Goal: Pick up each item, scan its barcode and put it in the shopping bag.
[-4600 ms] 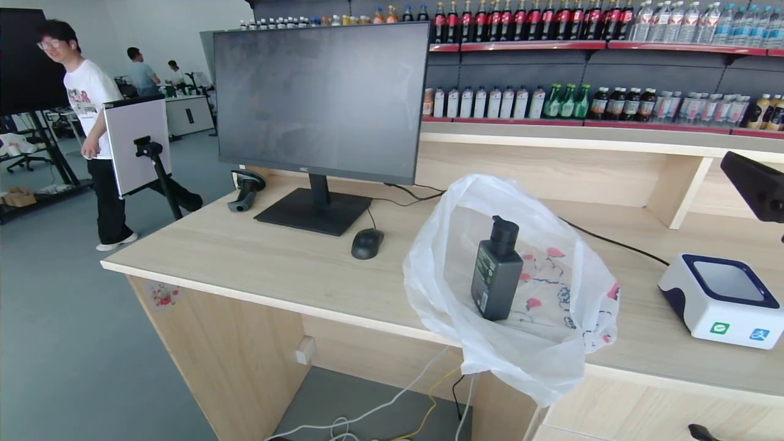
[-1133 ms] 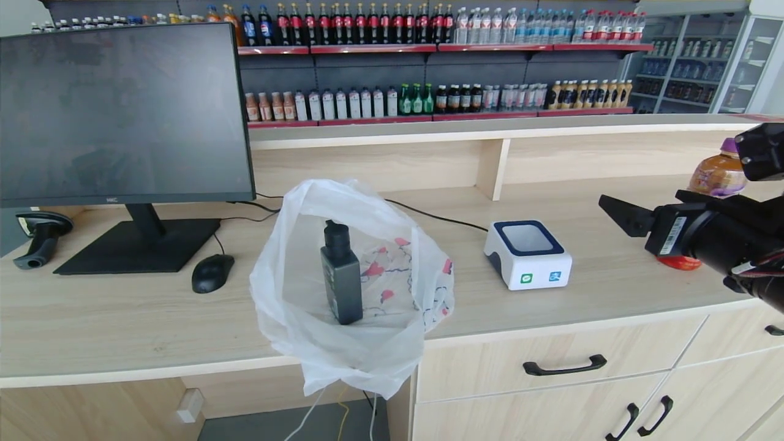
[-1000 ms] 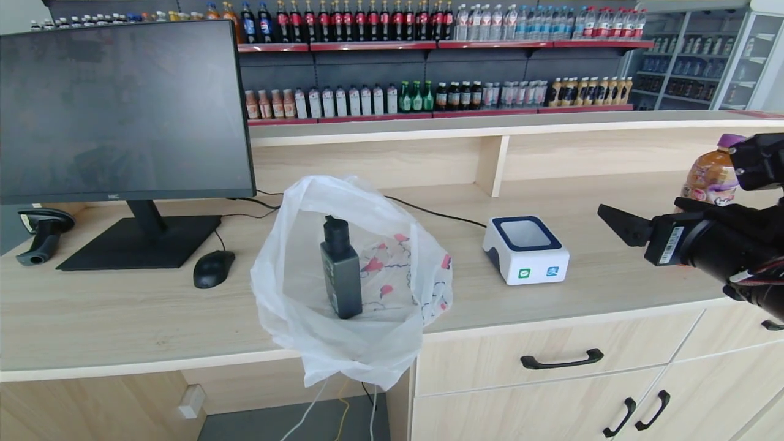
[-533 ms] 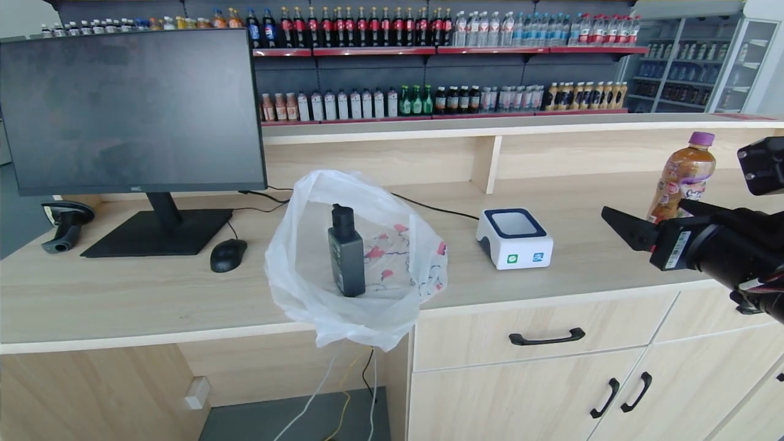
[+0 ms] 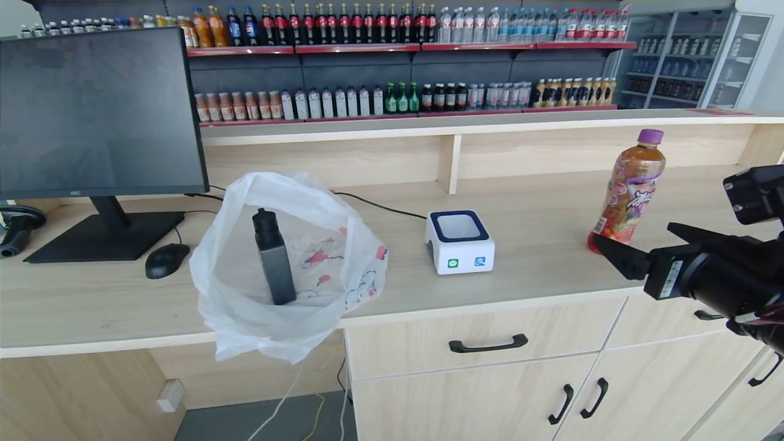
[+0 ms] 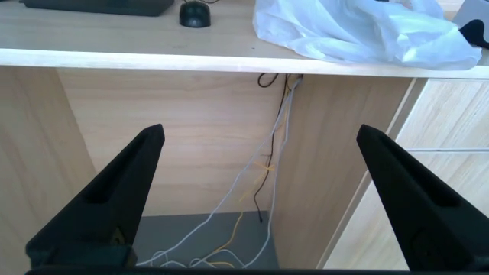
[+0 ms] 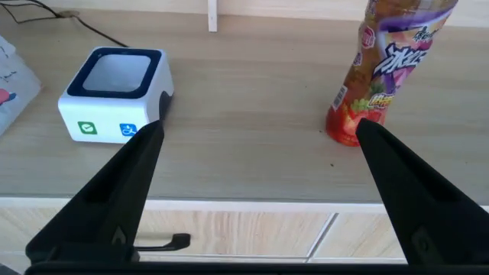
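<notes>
1. Right tool (image 5: pixel 634 237) hangs in front of the bench (image 5: pixel 539 257) edge at the far right. Its jaws are spread wide with nothing between them.
2. The juice bottle (image 5: pixel 631 180), orange with a purple cap, stands upright on the bench. It's at about 12 o'clock from the right tool, near it but not touching.
3. The white scanner box (image 5: pixel 459 242) with the dark blue rim sits mid-bench, at roughly 9 o'clock from the juice bottle and well apart from it.
4. The shopping bag (image 5: pixel 245 306), thin clear plastic, is at about 8 o'clock from the scanner box. Its mouth is open and its front droops over the bench edge.
5. A dark grey pump bottle (image 5: pixel 274 260) stands upright inside the bag.
6. Left tool (image 6: pixel 260 134) is a little above bench height, facing the open gap under the bench where some cables (image 6: pixel 263 168) hang. Its jaws are also wide apart and it's holding nothing.
7. Other stuff: a monitor (image 5: pixel 98 104) at 10 o'clock from the bag and a black mouse (image 5: pixel 166 260) at its 9. A handheld scanner (image 5: pixel 15 226) sits at the far left edge.
</notes>
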Tool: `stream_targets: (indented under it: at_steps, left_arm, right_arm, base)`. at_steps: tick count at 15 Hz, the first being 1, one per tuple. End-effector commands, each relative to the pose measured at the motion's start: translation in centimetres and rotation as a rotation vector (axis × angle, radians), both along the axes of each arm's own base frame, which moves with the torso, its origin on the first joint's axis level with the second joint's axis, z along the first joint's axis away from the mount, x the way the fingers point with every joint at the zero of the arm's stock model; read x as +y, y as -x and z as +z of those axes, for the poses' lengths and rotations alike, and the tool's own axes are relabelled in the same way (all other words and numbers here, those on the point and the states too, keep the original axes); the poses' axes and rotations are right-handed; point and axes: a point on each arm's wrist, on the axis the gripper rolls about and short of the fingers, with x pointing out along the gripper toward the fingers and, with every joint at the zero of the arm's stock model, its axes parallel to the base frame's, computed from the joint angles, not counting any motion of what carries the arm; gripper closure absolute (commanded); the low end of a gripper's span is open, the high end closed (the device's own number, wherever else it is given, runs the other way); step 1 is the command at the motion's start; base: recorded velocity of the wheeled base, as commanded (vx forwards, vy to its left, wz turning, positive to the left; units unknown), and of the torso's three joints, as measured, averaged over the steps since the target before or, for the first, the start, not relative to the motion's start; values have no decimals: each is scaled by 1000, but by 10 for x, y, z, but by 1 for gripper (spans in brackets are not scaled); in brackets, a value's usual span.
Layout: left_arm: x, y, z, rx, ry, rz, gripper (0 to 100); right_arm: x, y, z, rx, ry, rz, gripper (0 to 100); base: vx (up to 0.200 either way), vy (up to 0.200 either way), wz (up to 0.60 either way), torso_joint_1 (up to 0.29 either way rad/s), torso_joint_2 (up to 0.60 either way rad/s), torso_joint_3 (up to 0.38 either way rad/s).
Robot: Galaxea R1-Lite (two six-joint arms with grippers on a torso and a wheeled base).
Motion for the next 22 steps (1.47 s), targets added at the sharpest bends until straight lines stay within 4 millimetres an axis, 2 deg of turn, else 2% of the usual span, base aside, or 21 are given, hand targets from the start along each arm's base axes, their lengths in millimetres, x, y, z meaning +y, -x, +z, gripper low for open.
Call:
stream_targets:
  at_steps: [1, 13, 16, 19, 22]
  left_arm:
    - [0, 0, 0, 0, 0, 0, 0]
    - [0, 0, 0, 0, 6, 0, 0]
    - [0, 0, 0, -2, 6, 0, 0]
    - [0, 0, 0, -2, 5, 0, 0]
    - [0, 0, 0, -2, 6, 0, 0]
  right_arm:
    - [0, 3, -3, 9, 1, 4, 0]
    - [-1, 1, -6, 23, -11, 10, 0]
    - [-1, 0, -4, 17, -10, 12, 0]
    - [-1, 2, -9, 36, -7, 28, 0]
    - [-1, 2, -9, 33, -6, 28, 0]
  base:
    - [0, -200, 0, 12, 7, 2]
    - [0, -200, 0, 3, 3, 3]
    - [0, -200, 600, 4, 1, 2]
    - [0, -200, 0, 102, -233, -137]
    - [0, 0, 0, 49, -112, -52]
